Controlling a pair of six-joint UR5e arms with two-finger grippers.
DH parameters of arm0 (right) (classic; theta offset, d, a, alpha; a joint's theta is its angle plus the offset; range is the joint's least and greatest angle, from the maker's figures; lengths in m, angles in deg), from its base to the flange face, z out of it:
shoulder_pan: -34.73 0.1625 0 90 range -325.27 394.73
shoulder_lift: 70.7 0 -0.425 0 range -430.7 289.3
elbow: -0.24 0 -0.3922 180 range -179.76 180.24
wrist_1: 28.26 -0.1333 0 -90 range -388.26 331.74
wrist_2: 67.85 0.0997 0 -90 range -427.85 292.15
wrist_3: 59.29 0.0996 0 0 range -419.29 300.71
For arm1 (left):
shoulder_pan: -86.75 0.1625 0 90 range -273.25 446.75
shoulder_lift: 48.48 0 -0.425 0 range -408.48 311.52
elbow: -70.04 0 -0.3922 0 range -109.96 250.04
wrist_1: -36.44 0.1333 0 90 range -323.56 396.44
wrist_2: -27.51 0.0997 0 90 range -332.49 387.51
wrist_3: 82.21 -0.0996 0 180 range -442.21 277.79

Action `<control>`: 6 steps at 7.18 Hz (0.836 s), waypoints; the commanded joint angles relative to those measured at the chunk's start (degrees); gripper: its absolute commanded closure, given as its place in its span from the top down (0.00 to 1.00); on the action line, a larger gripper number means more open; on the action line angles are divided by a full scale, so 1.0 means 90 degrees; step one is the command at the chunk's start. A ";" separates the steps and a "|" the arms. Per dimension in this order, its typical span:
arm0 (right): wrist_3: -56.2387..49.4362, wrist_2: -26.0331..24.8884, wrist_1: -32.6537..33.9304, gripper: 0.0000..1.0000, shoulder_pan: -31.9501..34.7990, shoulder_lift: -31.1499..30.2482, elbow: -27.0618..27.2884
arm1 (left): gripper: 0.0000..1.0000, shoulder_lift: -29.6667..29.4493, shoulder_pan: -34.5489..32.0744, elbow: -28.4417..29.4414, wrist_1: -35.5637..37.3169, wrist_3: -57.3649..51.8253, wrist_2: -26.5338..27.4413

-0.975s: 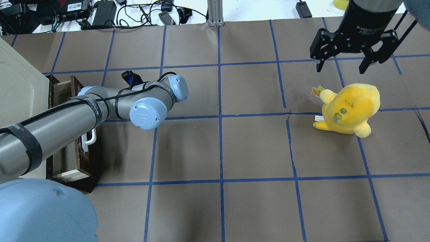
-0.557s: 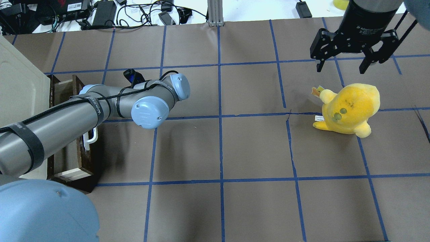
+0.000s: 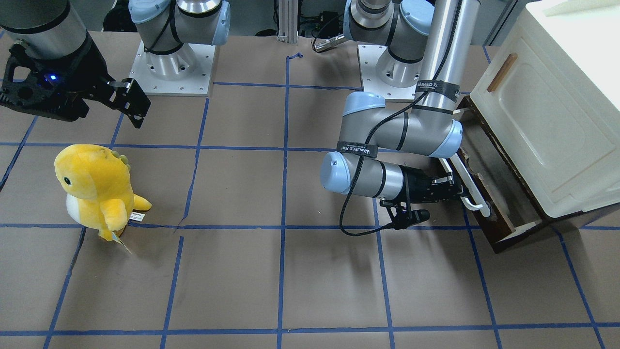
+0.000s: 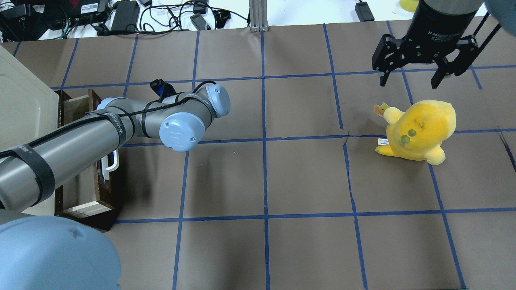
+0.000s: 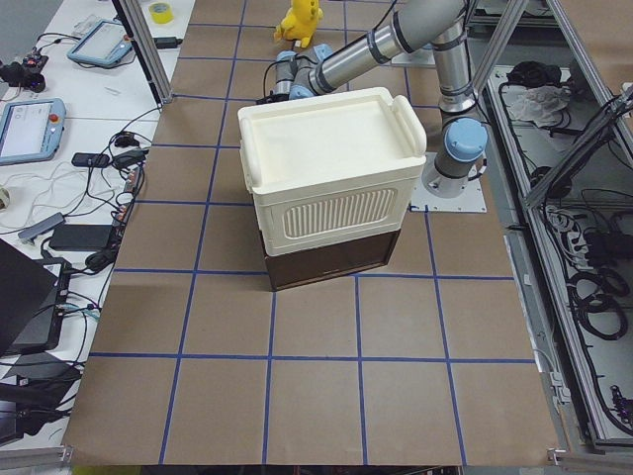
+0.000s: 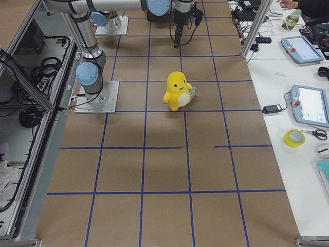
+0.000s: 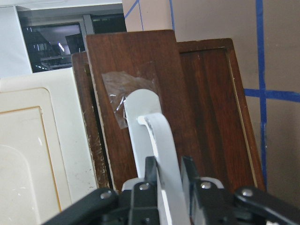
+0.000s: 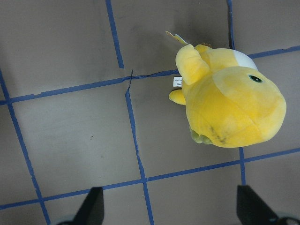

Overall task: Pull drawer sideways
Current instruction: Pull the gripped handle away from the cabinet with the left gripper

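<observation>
The drawer point(image 3: 501, 237) has a dark brown wooden front and a long white bar handle point(image 3: 467, 186). It sticks partly out from under the cream cabinet, showing its pale end wall point(image 4: 82, 209). My left gripper point(image 3: 457, 191) is shut on the handle. In the left wrist view its black fingers point(image 7: 151, 174) clamp the white bar point(image 7: 157, 136) from both sides against the brown front point(image 7: 187, 93). In the overhead view the left arm hides that gripper. My right gripper point(image 4: 407, 78) is open and empty, hovering above the yellow plush; it also shows in the right wrist view point(image 8: 171, 211).
A big cream cabinet point(image 3: 547, 121) with a small wooden handle point(image 3: 501, 72) sits over the drawer at the table's left end. A yellow plush toy point(image 4: 419, 129) stands on the right half of the table. Cables and power bricks point(image 4: 125, 16) lie past the far edge.
My left arm has shifted a little to the right, away from the cabinet. The handle and drawer front have come with it, so the drawer is slightly further out. The right gripper has not moved.
</observation>
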 commanded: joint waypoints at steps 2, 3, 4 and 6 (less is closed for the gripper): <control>0.0000 0.0000 0.0000 1.00 0.0003 0.0000 0.0000 | 0.08 -0.0016 -0.0086 0.0084 -0.0008 -0.0001 -0.0079; 0.0000 0.0000 0.0000 1.00 0.0003 0.0000 0.0000 | 0.08 -0.0045 -0.0097 0.0104 0.0002 -0.0001 -0.0137; 0.0000 0.0000 0.0000 1.00 0.0003 0.0000 0.0000 | 0.08 -0.0055 -0.0097 0.0114 -0.0008 -0.0001 -0.0138; 0.0000 0.0000 0.0000 1.00 0.0003 0.0000 0.0000 | 0.08 -0.0055 -0.0165 0.0143 0.0002 -0.0001 -0.0147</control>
